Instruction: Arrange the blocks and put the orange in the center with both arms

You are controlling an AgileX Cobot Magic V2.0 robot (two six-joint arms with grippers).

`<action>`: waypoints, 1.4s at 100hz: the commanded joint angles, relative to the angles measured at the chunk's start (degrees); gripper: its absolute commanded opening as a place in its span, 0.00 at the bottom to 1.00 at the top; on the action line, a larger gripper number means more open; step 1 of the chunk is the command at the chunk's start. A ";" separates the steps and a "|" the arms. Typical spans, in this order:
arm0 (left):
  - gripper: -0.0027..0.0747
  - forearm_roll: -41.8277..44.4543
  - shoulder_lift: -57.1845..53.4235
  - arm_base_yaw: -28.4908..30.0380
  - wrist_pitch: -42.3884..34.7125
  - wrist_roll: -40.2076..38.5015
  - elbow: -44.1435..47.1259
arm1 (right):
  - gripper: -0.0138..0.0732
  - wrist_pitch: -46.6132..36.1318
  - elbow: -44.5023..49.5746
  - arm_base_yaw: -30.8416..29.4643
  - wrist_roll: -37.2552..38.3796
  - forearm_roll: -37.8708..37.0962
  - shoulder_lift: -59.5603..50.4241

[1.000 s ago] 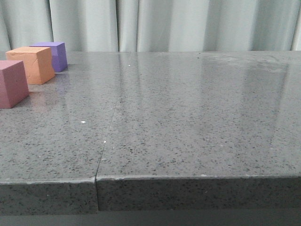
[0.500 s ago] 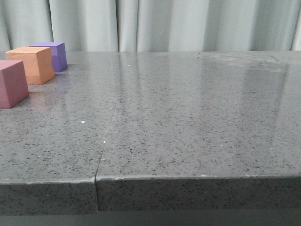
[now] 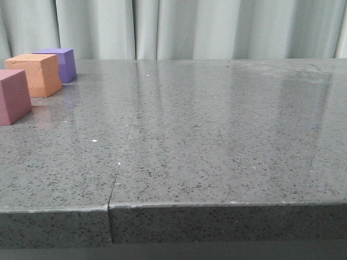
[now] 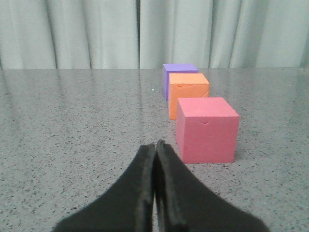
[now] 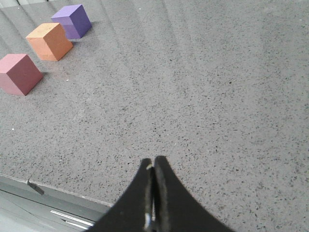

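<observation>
Three cubes stand in a row at the far left of the table: a purple block (image 3: 59,64) farthest back, the orange (image 3: 37,73) in the middle, and a pink-red block (image 3: 12,95) nearest the front. The same row shows in the left wrist view, pink-red block (image 4: 206,128), orange (image 4: 188,92), purple block (image 4: 179,72), and in the right wrist view, pink-red block (image 5: 18,73), orange (image 5: 49,41), purple block (image 5: 72,21). My left gripper (image 4: 155,144) is shut and empty, low over the table, short of the pink-red block. Over the table's front edge my right gripper (image 5: 153,160) is shut and empty, far from the cubes.
The grey speckled table (image 3: 217,124) has a seam (image 3: 122,157) running front to back left of centre. A pale curtain (image 3: 206,27) hangs behind the table. In the right wrist view the table's front edge (image 5: 53,189) lies beside the fingers.
The cubes have not moved. The front view has shifted very slightly.
</observation>
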 commanded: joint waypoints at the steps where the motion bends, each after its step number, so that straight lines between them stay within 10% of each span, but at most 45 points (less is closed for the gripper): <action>1: 0.01 -0.58 -0.80 1.11 -6.98 0.17 0.49 | 0.08 -4.51 -1.54 -0.13 -0.32 -0.05 0.38; 140: 0.01 -1.47 -3.47 2.29 -6.79 1.11 2.31 | 0.08 -4.58 -1.54 -0.13 -0.32 -0.05 0.49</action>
